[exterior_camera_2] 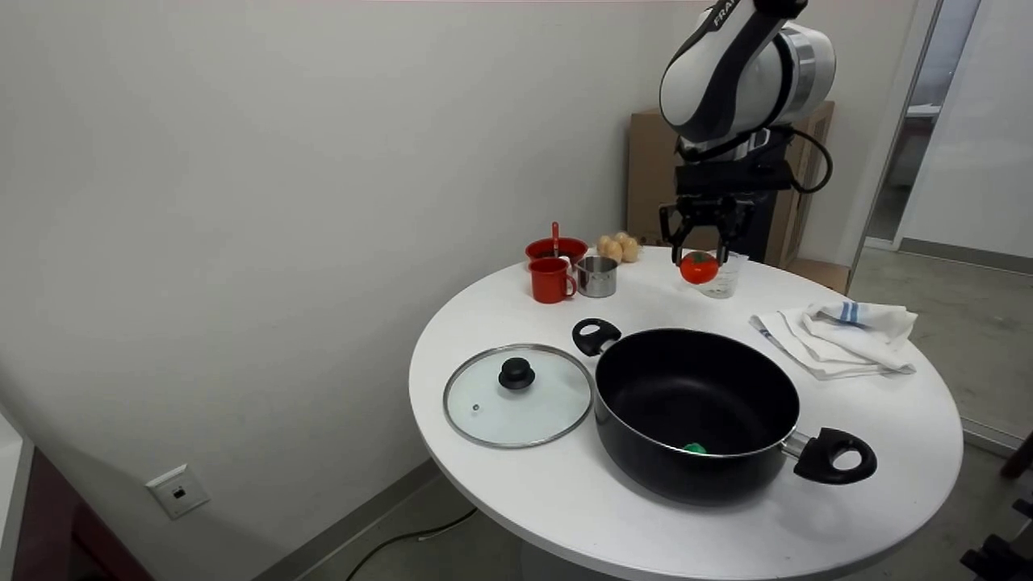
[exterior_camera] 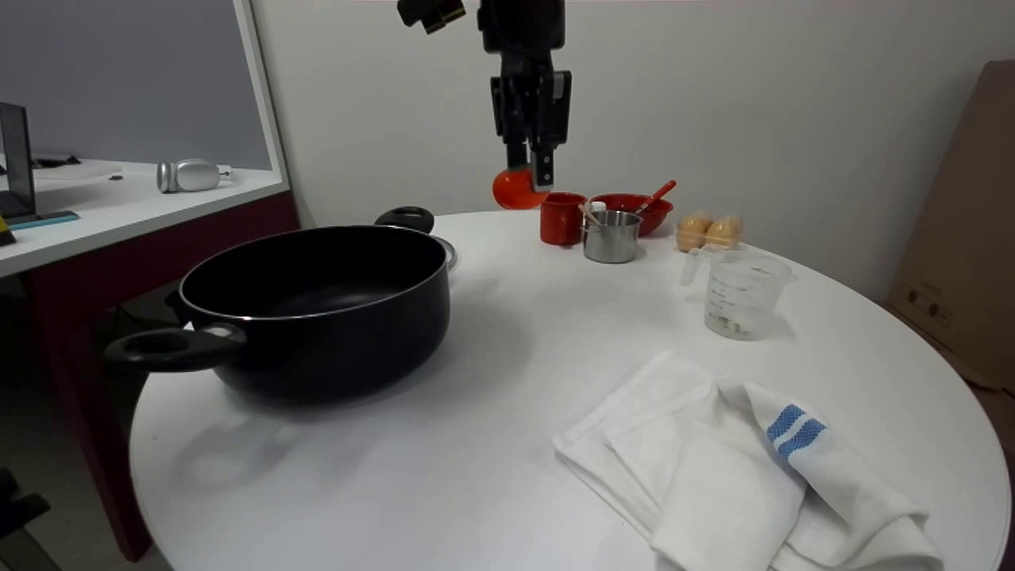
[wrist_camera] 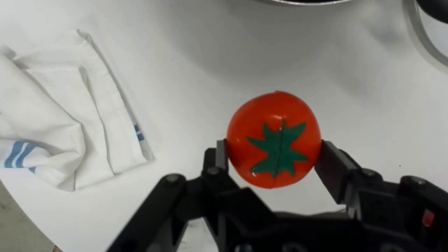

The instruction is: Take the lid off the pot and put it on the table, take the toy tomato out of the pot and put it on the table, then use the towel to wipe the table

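Observation:
The red toy tomato [wrist_camera: 276, 105] with a green star-shaped top is between the fingers of my gripper [wrist_camera: 274, 154], which touch it on both sides. In both exterior views the tomato [exterior_camera: 514, 192] [exterior_camera_2: 699, 269] hangs above the white table. The black pot [exterior_camera: 365, 349] [exterior_camera_2: 654, 464] stands uncovered on the table. A small green thing [exterior_camera_2: 694, 448] shows inside it, partly hidden by the rim. The glass lid [exterior_camera_2: 492, 411] lies flat beside the pot, knob up. The white towel [exterior_camera: 714, 476] with blue stripes lies folded and crumpled on the table, left in the wrist view [wrist_camera: 94, 140].
A red mug [exterior_camera: 561, 220], a small steel pot [exterior_camera: 612, 239], a red bowl [exterior_camera_2: 557, 246] and eggs [exterior_camera: 708, 231] in a see-through pack stand along the table's edge by the wall. A see-through measuring cup [exterior_camera: 741, 297] stands between the eggs and the towel.

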Robot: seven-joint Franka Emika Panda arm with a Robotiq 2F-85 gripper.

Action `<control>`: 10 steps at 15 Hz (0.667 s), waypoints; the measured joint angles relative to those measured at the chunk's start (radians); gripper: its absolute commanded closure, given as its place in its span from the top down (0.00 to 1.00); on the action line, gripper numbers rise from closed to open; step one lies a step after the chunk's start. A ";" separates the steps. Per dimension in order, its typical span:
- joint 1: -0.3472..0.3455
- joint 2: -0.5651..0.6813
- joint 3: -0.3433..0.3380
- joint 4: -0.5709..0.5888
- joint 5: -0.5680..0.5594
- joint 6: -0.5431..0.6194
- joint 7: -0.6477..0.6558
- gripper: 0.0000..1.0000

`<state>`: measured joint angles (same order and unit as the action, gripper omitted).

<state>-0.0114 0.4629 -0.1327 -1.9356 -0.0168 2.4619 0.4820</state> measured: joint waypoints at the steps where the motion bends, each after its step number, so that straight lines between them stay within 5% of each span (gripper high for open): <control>1: -0.001 0.015 -0.003 0.015 0.001 0.000 0.008 0.38; 10: 0.006 0.038 -0.062 0.159 -0.016 -0.021 0.031 0.38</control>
<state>-0.0054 0.5013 -0.1950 -1.7767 -0.0324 2.4410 0.5127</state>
